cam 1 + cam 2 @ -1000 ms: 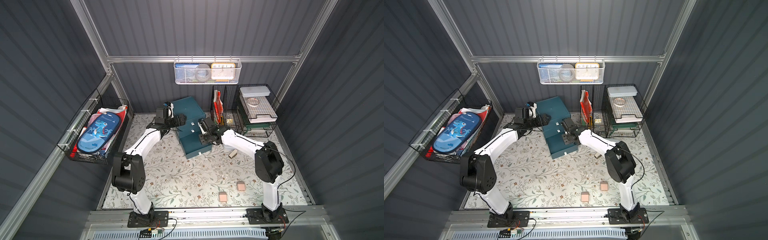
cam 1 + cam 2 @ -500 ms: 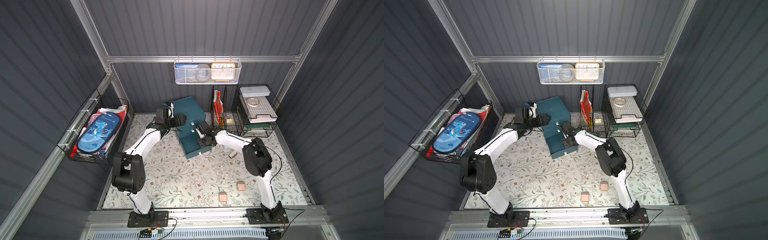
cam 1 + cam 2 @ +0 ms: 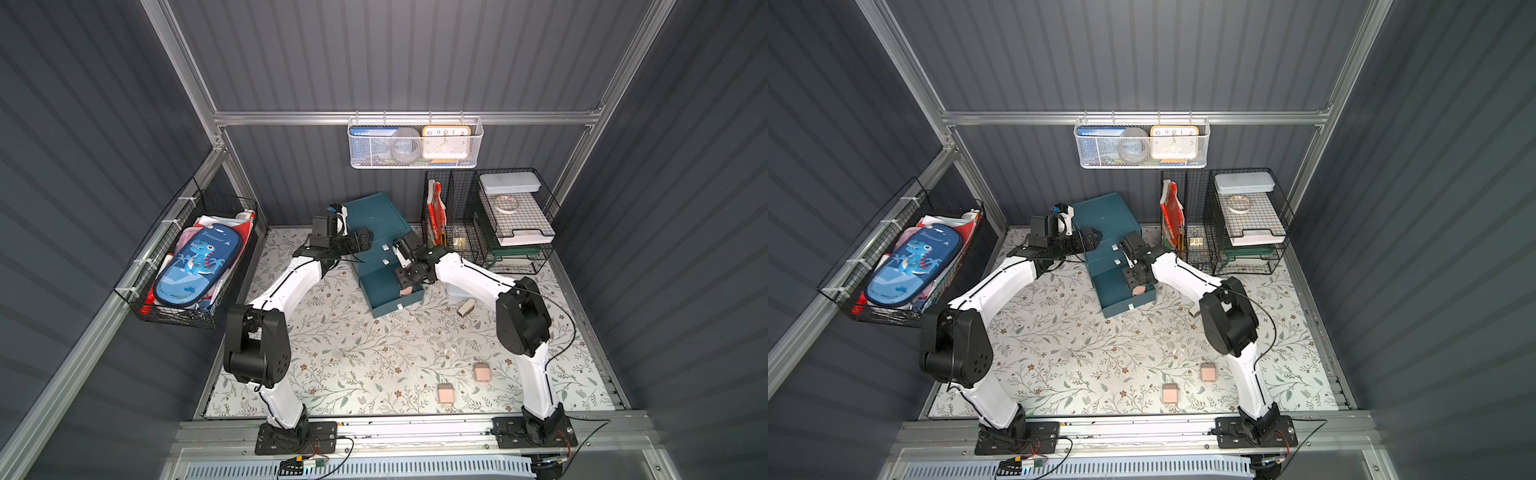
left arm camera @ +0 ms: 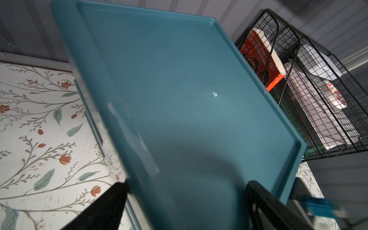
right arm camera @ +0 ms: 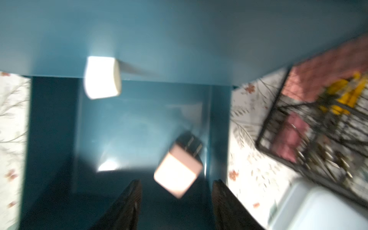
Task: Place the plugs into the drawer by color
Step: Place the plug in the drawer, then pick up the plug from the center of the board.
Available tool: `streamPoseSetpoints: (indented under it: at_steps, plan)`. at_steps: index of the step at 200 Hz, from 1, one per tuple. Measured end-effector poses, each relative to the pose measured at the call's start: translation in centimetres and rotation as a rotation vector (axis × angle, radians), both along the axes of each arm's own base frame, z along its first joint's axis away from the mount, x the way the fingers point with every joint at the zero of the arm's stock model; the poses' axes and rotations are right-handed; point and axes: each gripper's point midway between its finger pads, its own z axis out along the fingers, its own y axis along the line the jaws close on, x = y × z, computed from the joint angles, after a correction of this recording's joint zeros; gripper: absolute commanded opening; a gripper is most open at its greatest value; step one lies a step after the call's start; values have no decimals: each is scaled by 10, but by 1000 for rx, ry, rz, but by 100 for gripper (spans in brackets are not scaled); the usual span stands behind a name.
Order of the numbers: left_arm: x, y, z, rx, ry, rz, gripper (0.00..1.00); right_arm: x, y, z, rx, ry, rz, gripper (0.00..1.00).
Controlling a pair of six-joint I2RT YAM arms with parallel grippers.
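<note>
Peach plug (image 5: 177,171) loose in the pulled-out bottom drawer (image 3: 386,307); right gripper (image 3: 406,280) parted above it.

Right gripper's fingers (image 5: 129,201) stand apart, neither touching the plug; the plug is tilted, prongs toward the cabinet's front, close to the drawer's side wall; the right wrist view is blurred, so I cannot tell whether it rests on the drawer floor; left gripper (image 3: 360,242) is spread wide at the top of the teal cabinet (image 3: 374,214), and I cannot tell whether it presses there; a second peach plug (image 3: 446,392) and a third peach plug (image 3: 482,372) lie near each other on the floral mat (image 3: 332,353), well apart from the cabinet.
</note>
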Motion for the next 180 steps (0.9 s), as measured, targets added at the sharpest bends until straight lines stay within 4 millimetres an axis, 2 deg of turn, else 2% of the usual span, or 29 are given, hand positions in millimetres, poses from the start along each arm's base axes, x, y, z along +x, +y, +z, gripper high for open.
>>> streamPoseSetpoints:
  at_steps: [12,21,42,56,87,103,120,143,180]
  plan:
    - [0,0,0,0,0,0,97,-18,-16,17,17,-8,-38,59]
    - [0,0,0,-1,-1,1,97,-39,-37,29,26,-13,-86,59]
    - [0,0,0,-1,-2,1,97,-87,-80,38,41,5,-189,59]
    - [0,0,0,0,-2,1,97,-115,-105,28,27,47,-256,60]
    - [0,0,0,0,-2,1,97,-181,-155,-24,-54,206,-384,62]
    - [0,0,0,0,-2,0,97,-208,-173,-42,-86,274,-435,65]
    - [0,0,0,-1,-1,1,97,-225,-185,-50,-96,305,-481,67]
    - [0,0,0,-2,-1,1,97,-237,-194,-58,-94,323,-524,68]
    - [0,0,0,-2,-1,1,97,-250,-193,-75,-69,379,-553,68]
